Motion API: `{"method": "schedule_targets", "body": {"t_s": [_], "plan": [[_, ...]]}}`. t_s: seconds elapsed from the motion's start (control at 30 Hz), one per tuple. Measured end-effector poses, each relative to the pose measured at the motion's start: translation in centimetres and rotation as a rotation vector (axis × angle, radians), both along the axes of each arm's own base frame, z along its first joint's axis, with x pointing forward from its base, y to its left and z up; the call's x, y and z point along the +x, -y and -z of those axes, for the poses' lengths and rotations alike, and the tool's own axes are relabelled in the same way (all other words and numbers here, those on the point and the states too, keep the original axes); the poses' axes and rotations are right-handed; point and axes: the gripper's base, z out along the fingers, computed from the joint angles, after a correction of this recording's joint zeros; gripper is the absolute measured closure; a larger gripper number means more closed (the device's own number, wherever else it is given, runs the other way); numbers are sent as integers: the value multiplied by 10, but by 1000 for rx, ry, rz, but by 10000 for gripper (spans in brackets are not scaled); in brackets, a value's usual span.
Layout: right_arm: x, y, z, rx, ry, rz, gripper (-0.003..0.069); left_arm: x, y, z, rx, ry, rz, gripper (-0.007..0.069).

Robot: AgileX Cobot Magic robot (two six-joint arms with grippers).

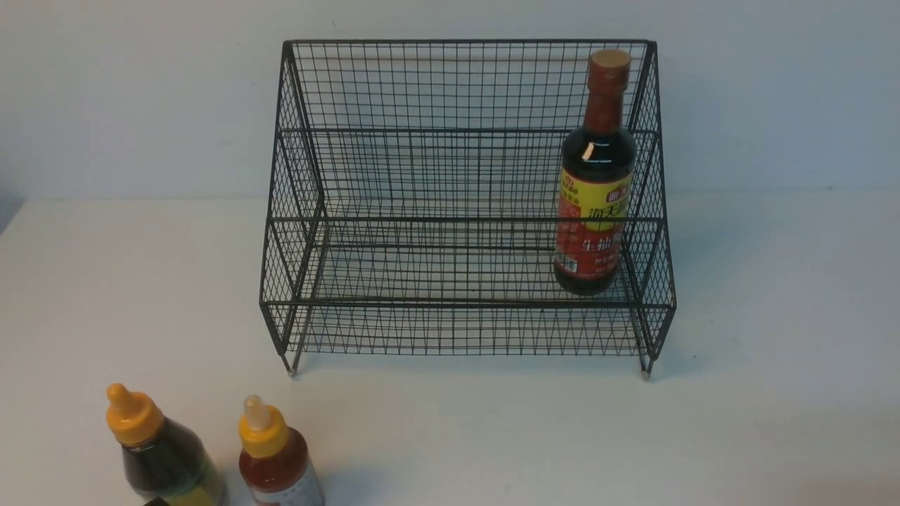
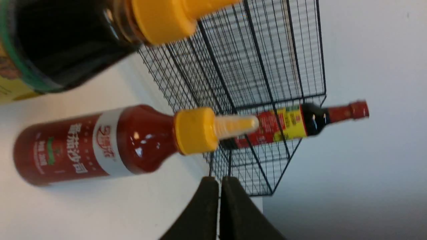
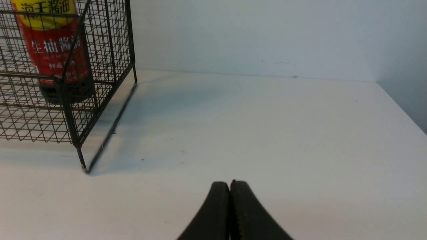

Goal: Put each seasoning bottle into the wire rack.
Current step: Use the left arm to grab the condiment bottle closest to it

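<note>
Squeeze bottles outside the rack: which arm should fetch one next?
Probably the left: the red bottle and dark bottle stand on the robot's left, close to the left hand; the right hand is right of the rack.

The front view's lower edge crops the dark squeeze bottle (image 1: pixel 165 460) and red squeeze bottle (image 1: pixel 278 460) below the shoulders; the right wrist view cuts the soy bottle (image 3: pixel 53 50) at mid-label and shows only one end of the wire rack (image 3: pixel 110 40).

My front camera looks forward and down over the desk (image 1: pixel 773 351); both low wrist cameras share the soy bottle (image 1: pixel 594 183) end of the wire rack (image 1: pixel 464 303).
</note>
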Motion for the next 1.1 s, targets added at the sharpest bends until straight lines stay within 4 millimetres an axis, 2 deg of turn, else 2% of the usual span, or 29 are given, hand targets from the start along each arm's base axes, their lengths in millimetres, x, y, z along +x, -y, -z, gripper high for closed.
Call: {"method": "schedule_targets", "body": {"t_s": [0.07,0.1,0.17,0.3,0.47,0.77,0.9,0.97,1.0,1.03,1.1], "plan": [[0,0,0,0,0,0,673,-2,1,-9,29,35,14,629],[0,0,0,0,0,0,673,-3,2,-27,88,70,39,629],[0,0,0,0,0,0,673,-1,4,-39,129,59,63,629],[0,0,0,0,0,0,673,9,12,-56,265,-86,230,629],[0,0,0,0,0,0,673,25,18,-67,399,-191,407,629],[0,0,0,0,0,0,673,86,-1,-108,735,-438,413,615],[0,0,0,0,0,0,673,118,-10,-128,850,-553,431,540],[0,0,0,0,0,0,673,128,-13,-135,882,-573,428,501],[0,0,0,0,0,0,673,138,-16,-144,924,-591,416,445],[0,0,0,0,0,0,673,139,-16,-144,928,-592,415,445],[0,0,0,0,0,0,673,153,-19,-152,962,-598,398,356]]}}
